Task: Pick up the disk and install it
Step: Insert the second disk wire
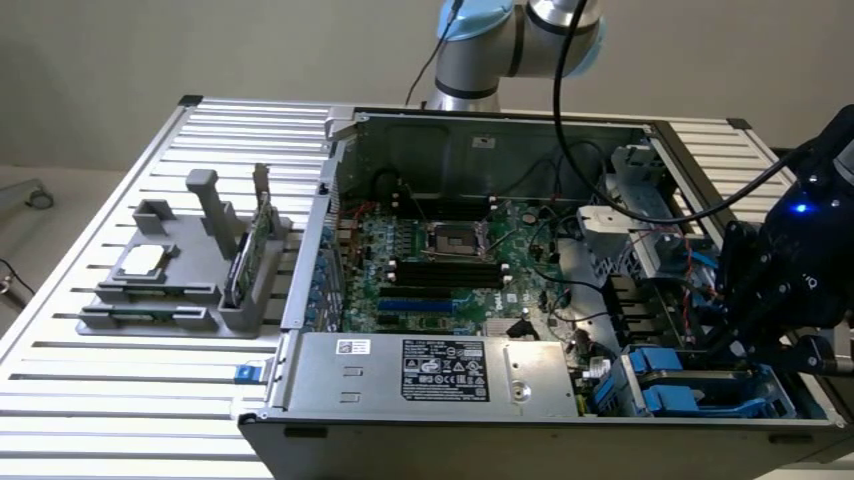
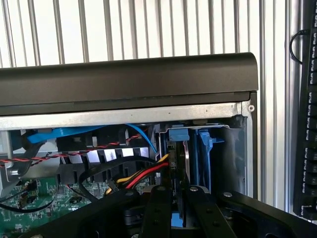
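Insertion stage of disk installation. The open computer case (image 1: pixel 474 135) is set on a slatted metal table (image 1: pixel 120 400), with the motherboard (image 1: pixel 441 250) exposed and the power supply (image 1: pixel 441 370) along the near wall. The gripper (image 1: pixel 754 325) is lowered into the drive bay at the case corner on the exterior view's right, where blue carriers (image 1: pixel 667 375) are seen.

In the wrist view the gripper (image 2: pixel 178 193) is seen from above its black fingers (image 2: pixel 158 210). The jaws are drawn narrow and appear clamped on the disk (image 2: pixel 184 158). The disk is presented edge-on, its silver face and blue frame standing upright in a bay slot. A neighbouring blue carrier (image 2: pixel 204 148) stands just beside it, and red and yellow cables (image 2: pixel 143 176) run close on the other side.

The pick-up is judged complete and the seating in hand, the disk being partly inside the bay. How deep it sits cannot be told. Finishing the seating is judged to demand that the carrier be kept square to the slot and clear of the cables.
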`<state>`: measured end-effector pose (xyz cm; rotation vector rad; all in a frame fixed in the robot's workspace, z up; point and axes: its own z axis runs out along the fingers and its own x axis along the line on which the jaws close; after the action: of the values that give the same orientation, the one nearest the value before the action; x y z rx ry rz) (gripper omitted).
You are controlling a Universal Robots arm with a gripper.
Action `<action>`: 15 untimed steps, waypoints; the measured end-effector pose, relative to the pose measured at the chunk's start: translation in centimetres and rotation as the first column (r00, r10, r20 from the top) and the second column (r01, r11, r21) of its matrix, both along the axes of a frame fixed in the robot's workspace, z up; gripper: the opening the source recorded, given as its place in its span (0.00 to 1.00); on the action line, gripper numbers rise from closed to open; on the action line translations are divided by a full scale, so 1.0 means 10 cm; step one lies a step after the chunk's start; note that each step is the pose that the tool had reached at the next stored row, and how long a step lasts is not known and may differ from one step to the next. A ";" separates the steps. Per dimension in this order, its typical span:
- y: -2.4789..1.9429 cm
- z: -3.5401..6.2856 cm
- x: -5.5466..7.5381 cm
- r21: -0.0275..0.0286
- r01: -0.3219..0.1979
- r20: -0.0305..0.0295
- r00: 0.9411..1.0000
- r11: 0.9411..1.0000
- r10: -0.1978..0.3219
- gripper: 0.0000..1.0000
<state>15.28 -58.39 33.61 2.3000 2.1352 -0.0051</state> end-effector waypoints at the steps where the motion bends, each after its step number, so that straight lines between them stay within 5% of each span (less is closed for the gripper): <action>1: 0.000 0.000 0.00 0.000 0.000 0.000 1.000 1.000 0.000 0.16; 15: 0.000 -0.020 0.00 0.000 0.000 0.007 1.000 1.000 0.000 0.16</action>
<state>15.28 -58.39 33.41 2.2963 2.1316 0.0026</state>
